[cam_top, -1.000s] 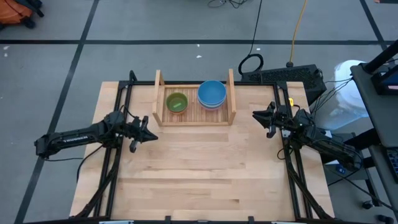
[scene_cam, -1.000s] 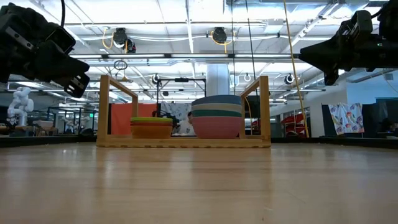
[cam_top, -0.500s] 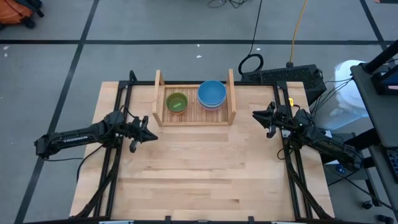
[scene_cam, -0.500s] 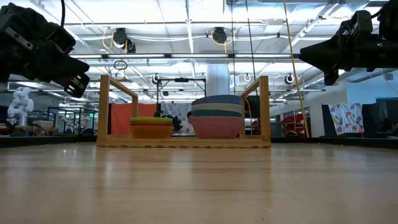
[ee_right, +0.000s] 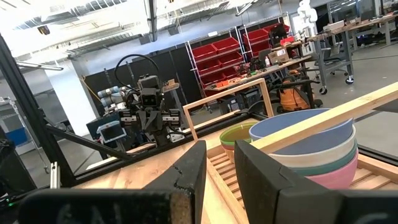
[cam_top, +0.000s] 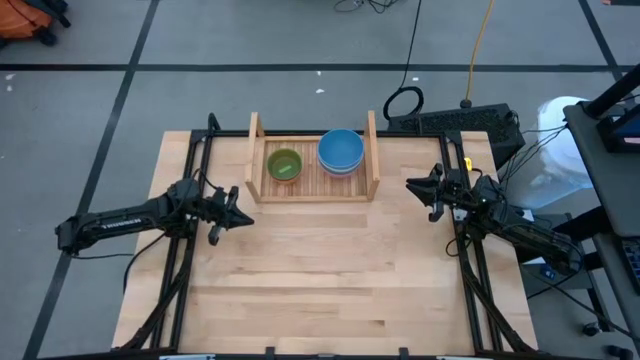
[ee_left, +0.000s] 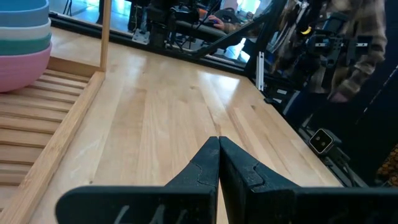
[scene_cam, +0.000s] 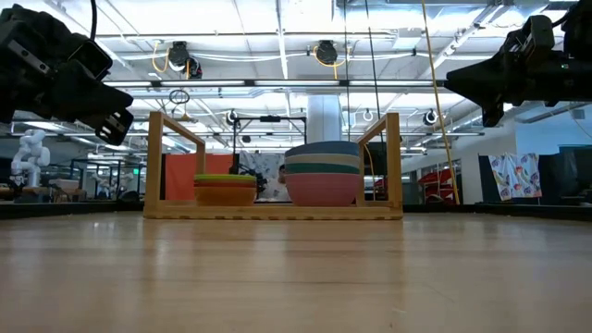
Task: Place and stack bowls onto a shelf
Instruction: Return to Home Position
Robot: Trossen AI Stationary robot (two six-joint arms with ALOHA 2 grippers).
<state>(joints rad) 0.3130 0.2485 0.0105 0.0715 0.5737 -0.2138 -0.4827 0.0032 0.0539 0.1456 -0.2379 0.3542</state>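
Finding: both bowl stacks sit on the shelf [cam_top: 311, 183]. The green stack [cam_top: 284, 165] is by the board nearer the left arm, the blue stack [cam_top: 341, 150] by the other.

Left end effector [cam_top: 236, 213]: fingers together, empty, off the shelf's front corner.

Right end effector [cam_top: 418, 190]: fingers slightly apart, empty, beside the shelf's far board.

Both point shelfward, so withdrawal should lead away from the shelf.
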